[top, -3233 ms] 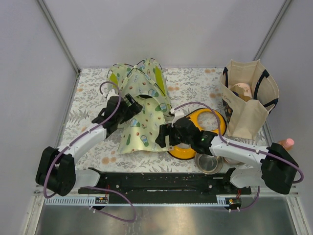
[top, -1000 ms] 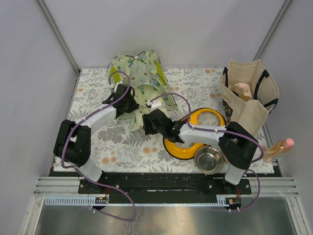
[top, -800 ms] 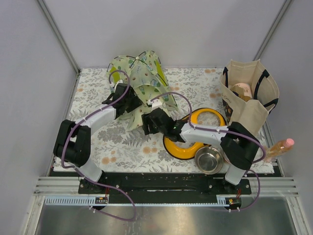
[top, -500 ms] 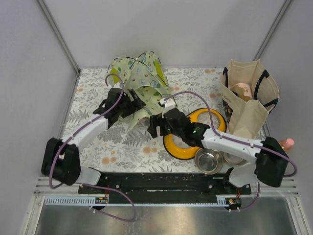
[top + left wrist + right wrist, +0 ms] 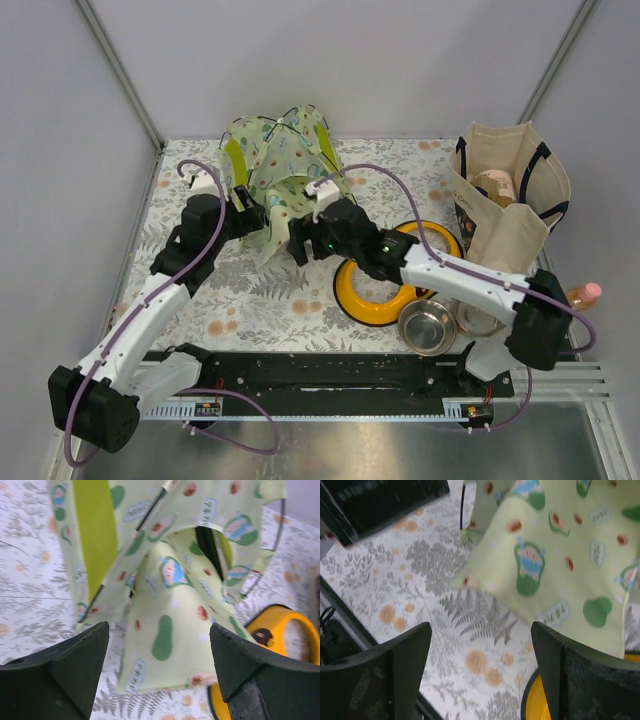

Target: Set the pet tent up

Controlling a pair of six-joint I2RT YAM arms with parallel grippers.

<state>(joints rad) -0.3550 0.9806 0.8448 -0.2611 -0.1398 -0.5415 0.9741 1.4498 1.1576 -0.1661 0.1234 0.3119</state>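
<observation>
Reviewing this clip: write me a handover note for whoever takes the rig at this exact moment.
Left end effector: open, empty, facing the pet tent from its left.
Right end effector: open, empty, raised at the edge of the printed panel in front of the tent.
Tent: rear-left of table, poles arched, partly raised but saggy.
Left to do: straighten and open it fully.

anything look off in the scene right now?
The pet tent is not standing properly: it sags lopsided, with one avocado-print panel hanging down in front. The left gripper and right gripper are both open and holding nothing.
</observation>
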